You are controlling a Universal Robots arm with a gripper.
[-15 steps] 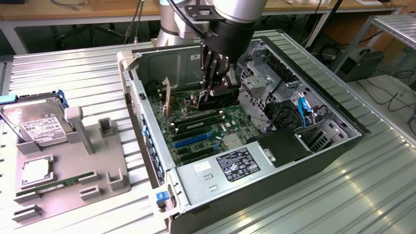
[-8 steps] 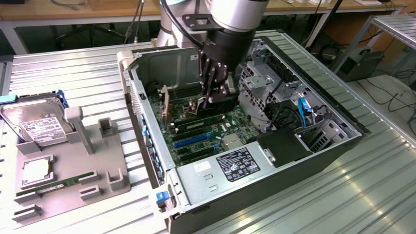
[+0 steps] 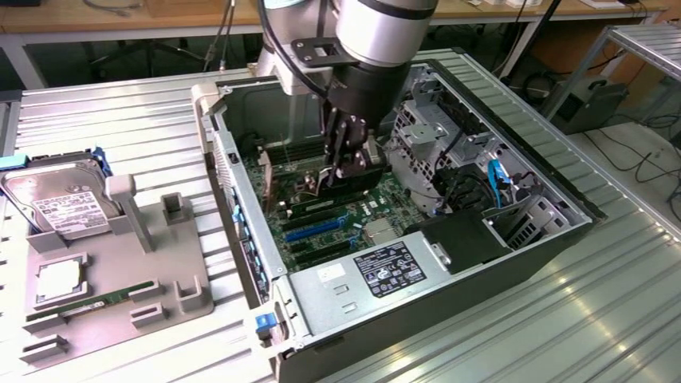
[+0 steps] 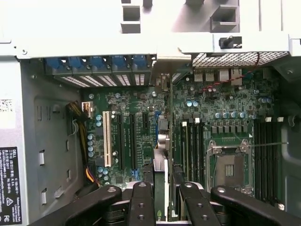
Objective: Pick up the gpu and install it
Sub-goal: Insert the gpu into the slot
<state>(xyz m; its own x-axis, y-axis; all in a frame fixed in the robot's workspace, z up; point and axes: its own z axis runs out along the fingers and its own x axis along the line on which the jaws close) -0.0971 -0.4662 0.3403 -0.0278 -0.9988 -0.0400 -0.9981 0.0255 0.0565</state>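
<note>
Item 1, arm and hand. We see the Universal Robots arm (image 3: 368,36) reaching down into an open computer case (image 3: 553,239). The case lies on its side on the ribbed metal desk (image 3: 596,319). The hand (image 3: 347,169) sits low inside the case, above the motherboard (image 3: 319,215). Its fingers (image 4: 141,202) are clenched on the gpu.

Item 2, gpu (image 4: 163,141). It is a thin dark card that appears edge-on in the wrist view, as a slim strip between the fingers. Its long axis runs from the hand straight toward the case's rear wall (image 4: 103,77), the one with the vented slot covers and blue tabs. The pale metal end points at that wall. The card stands on edge over the motherboard, parallel to the white expansion slot (image 4: 106,139) and the dark slots beside it. We cannot tell whether its lower edge is seated in a slot.

Item 3, other case contents. There is an open processor socket (image 4: 228,165) and a power supply with a label (image 3: 388,267).

Item 4, a grey fixture (image 3: 139,239) near the desk edge on the exterior view's left. It carries a silver hard drive (image 3: 59,203) and a narrow green memory stick (image 3: 91,303), both well apart from the hand.
</note>
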